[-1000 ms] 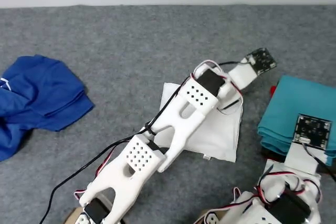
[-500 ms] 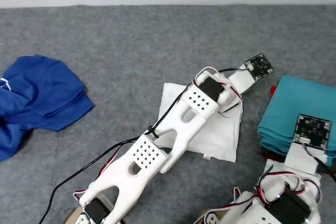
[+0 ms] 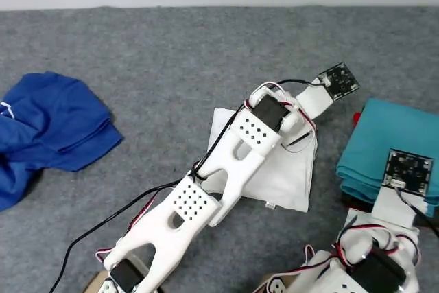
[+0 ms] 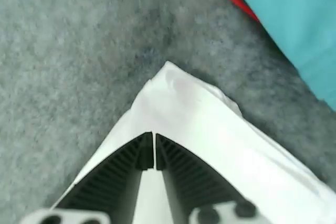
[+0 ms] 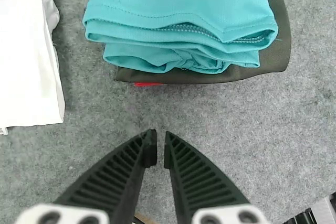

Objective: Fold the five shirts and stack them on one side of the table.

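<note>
My left pincer point(image 4: 154, 153) is closed to a hairline and sits on the folded white shirt point(image 4: 210, 124) near its corner. I cannot tell if any cloth is caught in it. That shirt lies flat mid-table on the grey felt table point(image 3: 171, 66). My right pincer point(image 5: 156, 150) is nearly closed and empty. It hangs over bare felt just beside the stack, where a folded teal shirt point(image 5: 178, 3) tops a black shirt point(image 5: 210, 74) and a red shirt point(image 5: 144, 84). A crumpled blue shirt point(image 3: 48, 128) lies well apart at the far side.
</note>
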`<state>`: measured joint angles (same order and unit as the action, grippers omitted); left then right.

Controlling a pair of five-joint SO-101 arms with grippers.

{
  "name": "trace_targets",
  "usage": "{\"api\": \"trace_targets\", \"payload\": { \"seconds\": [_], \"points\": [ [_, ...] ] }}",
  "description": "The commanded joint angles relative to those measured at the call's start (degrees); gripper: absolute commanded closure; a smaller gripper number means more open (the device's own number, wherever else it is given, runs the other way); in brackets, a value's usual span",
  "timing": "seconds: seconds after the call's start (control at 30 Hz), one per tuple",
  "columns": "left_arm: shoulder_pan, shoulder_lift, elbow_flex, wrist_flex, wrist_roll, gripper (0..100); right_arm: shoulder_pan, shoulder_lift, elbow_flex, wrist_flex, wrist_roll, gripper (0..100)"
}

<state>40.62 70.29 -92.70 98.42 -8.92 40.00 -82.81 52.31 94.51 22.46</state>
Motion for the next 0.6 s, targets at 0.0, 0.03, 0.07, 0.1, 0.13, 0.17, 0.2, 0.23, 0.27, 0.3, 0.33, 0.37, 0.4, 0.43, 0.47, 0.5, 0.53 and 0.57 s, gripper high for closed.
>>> {"api": "trace_targets", "payload": {
  "seconds": [0.0,0.03,0.07,0.1,0.13,0.17,0.2,0.23,0.27,0.3,0.33,0.37,0.4,0.43,0.47,0.5,0.53,0.57],
  "points": [
    [-2.81,-8.7,-2.51,2.37,-0.26,99,0.57,-0.4,-0.18,-1.1,-0.53,95.8],
    [-3.69,-10.2,-2.59,2.37,-0.26,99,0.48,-0.4,-0.18,-1.1,-0.53,95.8],
    [-4.4,-11.78,-2.51,2.37,-0.35,99,0.31,-0.4,-0.18,-1.1,-0.53,95.8],
    [-4.92,-13.36,-1.98,2.37,-0.35,99,0.31,-0.4,-0.18,-1.1,-0.53,95.8],
    [-5.63,-14.95,-1.27,2.37,-0.35,99,0.31,-0.4,-0.18,-1.1,-0.53,95.8],
    [-6.42,-16.79,-0.31,2.37,-0.35,98,0.31,-0.4,-0.18,-1.1,-0.53,95.8],
    [-7.3,-18.99,1.19,2.37,-0.35,98,0.22,-0.4,-0.18,-1.1,-0.53,95.8],
    [-8.44,-21.54,3.03,2.37,-0.44,98,0.22,-0.4,-0.18,-1.1,-0.53,95.8],
    [-9.58,-24.18,5.14,2.37,-0.44,98,0.22,-0.4,-0.18,-1.1,-0.53,95.8],
    [-10.64,-27.16,7.87,2.37,-0.53,98,0.22,-0.4,-0.18,-1.1,-0.53,95.8],
    [-11.69,-30.33,11.03,2.37,-0.88,98,0.22,-0.4,-0.18,-1.1,-0.53,95.8],
    [-12.66,-33.49,14.9,2.37,-1.58,98,0.22,-0.4,-0.18,-1.1,-0.53,95.8],
    [-13.45,-37.1,18.86,2.37,-1.93,98,0.22,-0.31,-0.18,-1.1,-0.53,95.8],
    [-14.24,-40.79,23.34,2.37,-2.11,98,0.22,-0.31,-0.18,-1.1,-0.53,95.8],
    [-14.86,-44.66,27.47,2.29,-2.11,98,0.22,-0.31,-0.18,-1.1,-0.53,95.8],
    [-15.21,-48.62,31.69,2.2,-2.11,98,0.22,-0.31,-0.18,-1.1,-0.53,95.8],
    [-15.3,-52.31,35.38,2.2,-2.2,98,0.22,-0.31,-0.18,-1.1,-0.53,95.8],
    [-15.3,-55.82,38.81,2.11,-2.46,98,0.22,-0.31,-0.18,-1.1,-0.62,95.8]
  ]
}}
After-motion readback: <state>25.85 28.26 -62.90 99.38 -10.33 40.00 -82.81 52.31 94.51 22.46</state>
